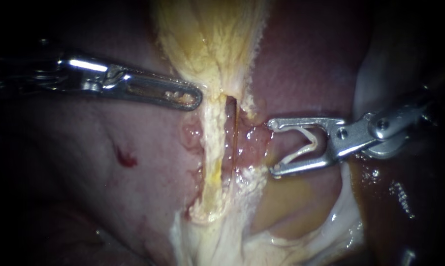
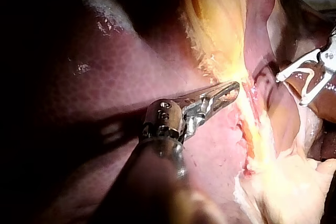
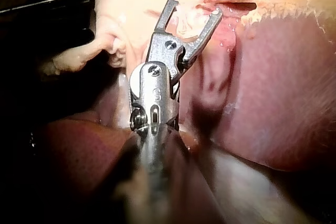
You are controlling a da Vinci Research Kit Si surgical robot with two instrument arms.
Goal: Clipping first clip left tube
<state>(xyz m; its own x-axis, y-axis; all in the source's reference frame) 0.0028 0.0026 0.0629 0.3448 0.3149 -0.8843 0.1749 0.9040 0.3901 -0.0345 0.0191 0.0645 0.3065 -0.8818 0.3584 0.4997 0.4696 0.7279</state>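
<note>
Pale yellow, the left tube (image 1: pixel 211 148) runs down from the gallbladder (image 1: pixel 207 39) in the endoscope view. Your left instrument (image 1: pixel 198 98), jaws together, touches tissue beside its top. Your right instrument (image 1: pixel 270 148) holds a white clip (image 1: pixel 306 143) between wide jaws, near the tube's right side. From the left wrist, the closed tip meets yellow tissue. From the right wrist, its jaws gape before pink tissue.

Wet liver (image 1: pixel 75 197) fills my endoscope frame, so I am at a surgical bench. Slender steel instruments enter: left instrument (image 1: pixel 195 98) at upper left, right instrument (image 1: pixel 270 148) at centre right, gripping a white clip (image 1: pixel 296 154).
</note>
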